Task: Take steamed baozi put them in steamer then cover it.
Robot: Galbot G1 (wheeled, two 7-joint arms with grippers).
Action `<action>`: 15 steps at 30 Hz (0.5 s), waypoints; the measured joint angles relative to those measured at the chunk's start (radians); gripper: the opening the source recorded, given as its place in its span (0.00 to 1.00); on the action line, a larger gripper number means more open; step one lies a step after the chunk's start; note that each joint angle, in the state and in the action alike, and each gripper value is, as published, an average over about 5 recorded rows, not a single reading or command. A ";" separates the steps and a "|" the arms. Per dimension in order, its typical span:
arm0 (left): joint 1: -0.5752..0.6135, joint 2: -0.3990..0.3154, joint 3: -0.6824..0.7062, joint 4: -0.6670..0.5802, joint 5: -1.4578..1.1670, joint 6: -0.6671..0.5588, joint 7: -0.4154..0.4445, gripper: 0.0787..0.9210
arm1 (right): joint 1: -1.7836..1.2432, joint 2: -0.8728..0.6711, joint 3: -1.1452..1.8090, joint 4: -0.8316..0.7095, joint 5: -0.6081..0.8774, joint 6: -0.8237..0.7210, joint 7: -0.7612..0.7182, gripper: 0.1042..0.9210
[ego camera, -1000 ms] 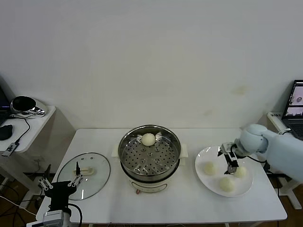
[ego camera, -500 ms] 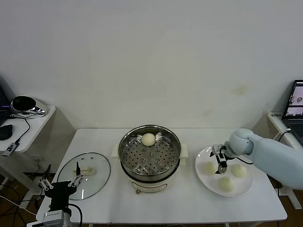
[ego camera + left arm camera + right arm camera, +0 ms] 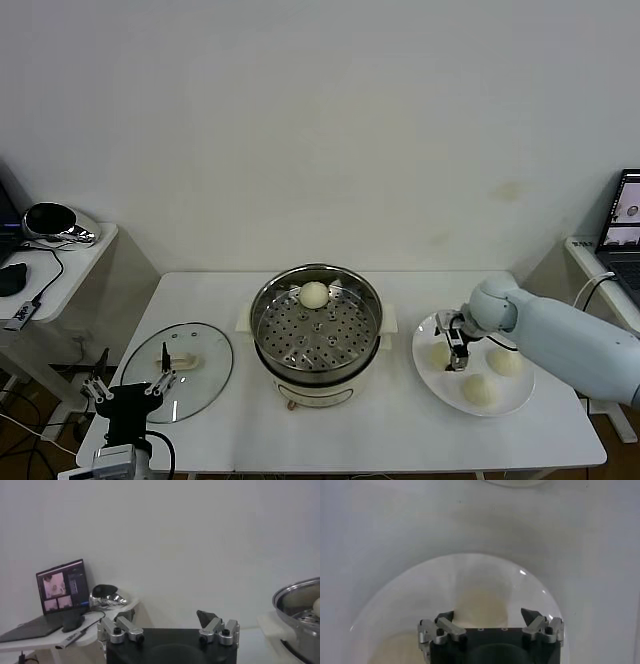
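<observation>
Right tool [image 3: 453,340] hangs open just beside a steamed baozi [image 3: 438,354] on the plate [image 3: 520,395].

the right gripper [image 3: 449,341] hangs over the white plate [image 3: 505,398], beside the nearest of three steamed baozi [image 3: 439,354]. a fourth baozi [image 3: 314,294] sits on the steamer [image 3: 316,330] tray. the cover [image 3: 177,371] lies flat on the table [image 3: 400,440], the left gripper [image 3: 125,388] high above the table.

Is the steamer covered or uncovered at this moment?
Uncovered. The steamer shows its perforated tray with one baozi on it, while the cover lies flat on the table to the steamer's left.
</observation>
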 measured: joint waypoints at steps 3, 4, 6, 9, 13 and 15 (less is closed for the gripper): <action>-0.001 -0.001 0.002 0.000 0.001 0.000 0.000 0.88 | -0.006 0.007 0.006 -0.006 -0.006 0.001 0.000 0.82; -0.001 -0.001 0.003 0.000 0.002 0.000 0.000 0.88 | -0.007 0.009 0.008 -0.008 -0.008 0.001 -0.001 0.81; -0.002 -0.001 0.005 0.000 0.003 0.000 0.000 0.88 | -0.008 0.013 0.012 -0.011 -0.011 0.001 -0.001 0.78; -0.002 -0.001 0.006 0.000 0.003 0.000 0.000 0.88 | -0.009 0.015 0.014 -0.014 -0.015 0.002 -0.005 0.72; -0.002 -0.002 0.007 0.000 0.004 0.000 -0.001 0.88 | -0.008 0.012 0.017 -0.014 -0.014 0.002 -0.012 0.65; -0.001 -0.002 0.007 0.000 0.004 0.000 -0.001 0.88 | -0.006 0.009 0.018 -0.012 -0.012 0.002 -0.016 0.63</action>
